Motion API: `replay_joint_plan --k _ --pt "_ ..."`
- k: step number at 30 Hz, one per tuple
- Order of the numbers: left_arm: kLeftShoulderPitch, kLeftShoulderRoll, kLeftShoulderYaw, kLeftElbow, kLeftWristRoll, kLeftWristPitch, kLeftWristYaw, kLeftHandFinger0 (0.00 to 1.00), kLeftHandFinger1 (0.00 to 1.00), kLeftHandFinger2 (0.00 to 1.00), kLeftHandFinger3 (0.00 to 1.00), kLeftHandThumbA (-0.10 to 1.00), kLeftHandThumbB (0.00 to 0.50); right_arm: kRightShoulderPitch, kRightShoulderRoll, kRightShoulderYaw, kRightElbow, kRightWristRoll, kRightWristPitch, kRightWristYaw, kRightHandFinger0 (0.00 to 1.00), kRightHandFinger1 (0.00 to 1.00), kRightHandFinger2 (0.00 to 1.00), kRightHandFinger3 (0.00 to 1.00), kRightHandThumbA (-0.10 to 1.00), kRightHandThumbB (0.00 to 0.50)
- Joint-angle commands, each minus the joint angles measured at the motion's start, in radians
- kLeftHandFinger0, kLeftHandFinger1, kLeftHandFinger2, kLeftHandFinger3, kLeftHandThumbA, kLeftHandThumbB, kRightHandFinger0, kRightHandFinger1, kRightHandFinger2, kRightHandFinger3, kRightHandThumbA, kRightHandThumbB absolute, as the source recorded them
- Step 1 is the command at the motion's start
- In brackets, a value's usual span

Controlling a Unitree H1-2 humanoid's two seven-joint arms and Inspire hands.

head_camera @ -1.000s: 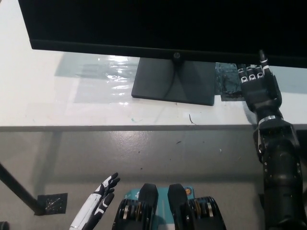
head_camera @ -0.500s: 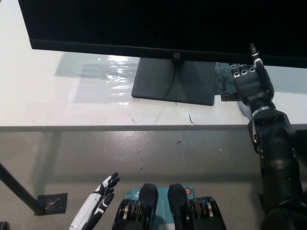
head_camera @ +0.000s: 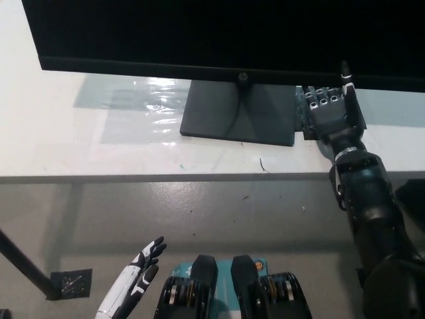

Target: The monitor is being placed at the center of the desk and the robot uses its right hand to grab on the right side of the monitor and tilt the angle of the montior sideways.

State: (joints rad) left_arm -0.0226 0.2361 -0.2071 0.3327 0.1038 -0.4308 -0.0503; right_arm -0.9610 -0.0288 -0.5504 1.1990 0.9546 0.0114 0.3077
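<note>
A: Where is the monitor (head_camera: 199, 33) sitting?
B: It is standing on the white worktop (head_camera: 60, 139), its dark screen filling the far part of the view and its flat grey stand base (head_camera: 239, 113) resting near the middle of the worktop. A small logo is showing on the lower bezel just above the stand.

A: What is the black right hand (head_camera: 332, 116) doing?
B: It is reaching up from the near right, just under the monitor's lower edge and to the right of the stand base. One finger is pointing up against the bezel while the others are reaching up behind it; it is grasping nothing. It is partly covering a dark patch (head_camera: 307, 113) on the worktop beside the base.

A: And the white left hand (head_camera: 136, 282)?
B: It is resting low at the near left, below the worktop's front edge, fingers apart and holding nothing.
</note>
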Motion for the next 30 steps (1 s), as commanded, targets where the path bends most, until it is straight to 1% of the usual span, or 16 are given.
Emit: replay_joint_plan --k 1,3,4,10,11,13,21,23,24,29,30 --pt "-0.013 0.012 0.011 -0.018 -0.011 -0.039 0.014 1.00 1.00 1.00 1.00 1.00 0.338 -0.064 -0.011 -0.018 0.064 -0.037 -0.051 0.011 1.00 1.00 1.00 1.00 1.00 0.365" --pt "-0.013 0.012 0.011 -0.018 -0.011 -0.039 0.013 1.00 1.00 1.00 1.00 1.00 0.338 -0.067 -0.012 -0.023 0.073 -0.041 -0.055 0.016 1.00 1.00 1.00 1.00 1.00 0.365" --pt "-0.018 0.015 0.012 -0.016 -0.011 -0.039 0.016 1.00 1.00 1.00 1.00 1.00 0.331 -0.075 -0.012 -0.030 0.107 -0.042 -0.067 0.001 1.00 1.00 1.00 1.00 1.00 0.377" --pt "-0.018 0.014 0.013 -0.015 -0.016 -0.039 0.012 1.00 1.00 1.00 1.00 1.00 0.325 -0.081 -0.016 -0.042 0.136 -0.059 -0.079 0.011 1.00 1.00 1.00 1.00 1.00 0.374" --pt "-0.023 0.015 0.012 -0.013 -0.006 -0.039 0.021 1.00 1.00 1.00 1.00 1.00 0.335 -0.094 -0.023 -0.048 0.149 -0.058 -0.083 0.001 1.00 1.00 1.00 1.00 1.00 0.373" --pt "-0.023 0.016 0.012 -0.020 -0.004 -0.039 0.023 1.00 1.00 1.00 1.00 1.00 0.326 -0.101 -0.027 -0.052 0.158 -0.062 -0.087 0.007 1.00 1.00 1.00 1.00 1.00 0.372" --pt "-0.024 0.012 0.016 -0.015 -0.015 -0.039 0.013 1.00 1.00 1.00 1.00 1.00 0.327 -0.131 -0.032 -0.058 0.172 -0.083 -0.089 0.009 1.00 1.00 1.00 1.00 1.00 0.374" --pt "-0.024 0.013 0.017 -0.019 -0.014 -0.039 0.011 1.00 1.00 1.00 1.00 1.00 0.338 -0.150 -0.033 -0.057 0.179 -0.092 -0.097 0.005 1.00 1.00 1.00 1.00 1.00 0.375" --pt "-0.022 0.012 0.018 -0.020 -0.019 -0.039 0.007 1.00 1.00 1.00 1.00 1.00 0.335 -0.156 -0.033 -0.057 0.182 -0.096 -0.099 0.003 1.00 1.00 1.00 1.00 1.00 0.381" --pt "-0.022 0.012 0.020 -0.020 -0.022 -0.039 0.005 1.00 1.00 1.00 1.00 1.00 0.335 -0.161 -0.033 -0.064 0.189 -0.102 -0.102 0.001 1.00 1.00 1.00 1.00 1.00 0.381" --pt "-0.022 0.010 0.022 -0.019 -0.022 -0.039 0.007 1.00 1.00 1.00 1.00 1.00 0.348 -0.183 -0.037 -0.066 0.198 -0.102 -0.100 -0.005 1.00 1.00 1.00 1.00 1.00 0.386"
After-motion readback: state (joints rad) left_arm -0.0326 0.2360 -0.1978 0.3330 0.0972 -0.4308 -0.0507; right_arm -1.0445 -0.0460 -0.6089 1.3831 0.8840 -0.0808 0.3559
